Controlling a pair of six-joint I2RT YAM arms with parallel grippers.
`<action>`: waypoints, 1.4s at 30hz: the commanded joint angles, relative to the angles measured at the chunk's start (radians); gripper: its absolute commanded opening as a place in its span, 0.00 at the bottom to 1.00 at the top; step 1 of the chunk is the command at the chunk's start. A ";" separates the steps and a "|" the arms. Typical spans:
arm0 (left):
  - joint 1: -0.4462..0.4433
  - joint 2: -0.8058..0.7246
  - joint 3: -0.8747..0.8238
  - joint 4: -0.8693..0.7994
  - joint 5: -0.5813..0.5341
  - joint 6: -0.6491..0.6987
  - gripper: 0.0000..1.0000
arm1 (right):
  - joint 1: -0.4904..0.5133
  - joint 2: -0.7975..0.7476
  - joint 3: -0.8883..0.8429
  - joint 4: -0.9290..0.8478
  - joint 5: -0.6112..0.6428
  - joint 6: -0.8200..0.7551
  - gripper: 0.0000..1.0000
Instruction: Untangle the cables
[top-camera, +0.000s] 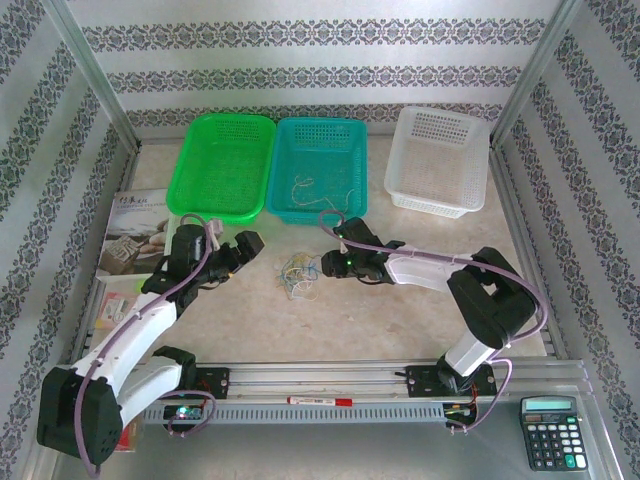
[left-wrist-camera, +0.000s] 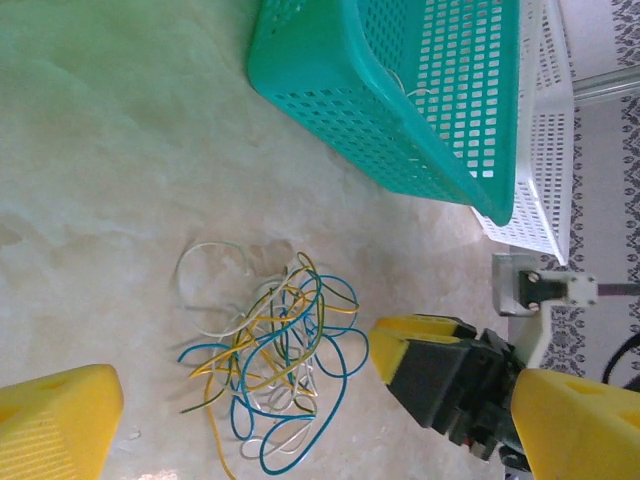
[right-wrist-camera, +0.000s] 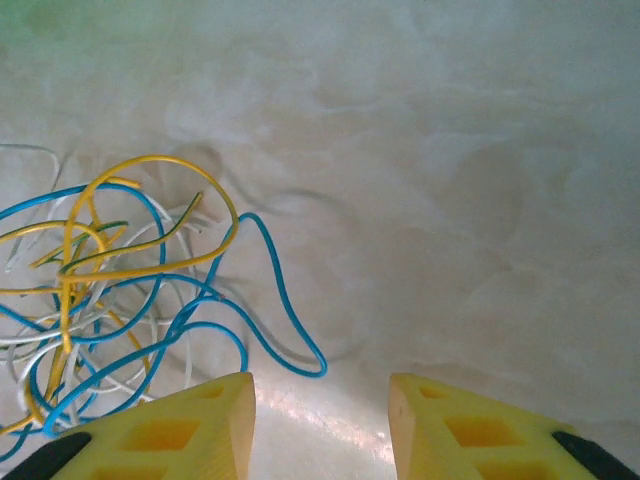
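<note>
The cables (top-camera: 297, 271) lie in one loose tangle of blue, yellow and whitish loops on the table between my two grippers. In the left wrist view the cables (left-wrist-camera: 270, 350) sit just ahead of my left gripper (left-wrist-camera: 315, 400), which is wide open and holds nothing. My right gripper (top-camera: 325, 265) hangs low at the tangle's right edge, and its yellow fingertips (left-wrist-camera: 415, 340) almost touch the outer blue loop. In the right wrist view that gripper (right-wrist-camera: 320, 400) is open over bare table, with a blue loop (right-wrist-camera: 290, 330) just ahead of its left finger.
Three baskets stand along the back: green (top-camera: 225, 165), teal (top-camera: 300, 140) with a few thin wires inside, and white (top-camera: 440, 150). A booklet (top-camera: 135, 230) lies at the left. A red pen (top-camera: 320, 401) rests on the front rail, with a calculator (top-camera: 548, 432) at the front right.
</note>
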 joint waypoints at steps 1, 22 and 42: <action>-0.018 0.009 0.024 0.053 0.003 -0.020 1.00 | -0.004 0.027 0.011 0.057 -0.024 0.024 0.39; -0.050 0.041 0.024 0.068 -0.012 0.006 1.00 | -0.007 -0.102 0.052 0.025 -0.078 0.002 0.00; -0.052 0.025 0.027 0.128 0.043 0.153 1.00 | 0.037 -0.372 0.153 0.012 -0.116 -0.029 0.00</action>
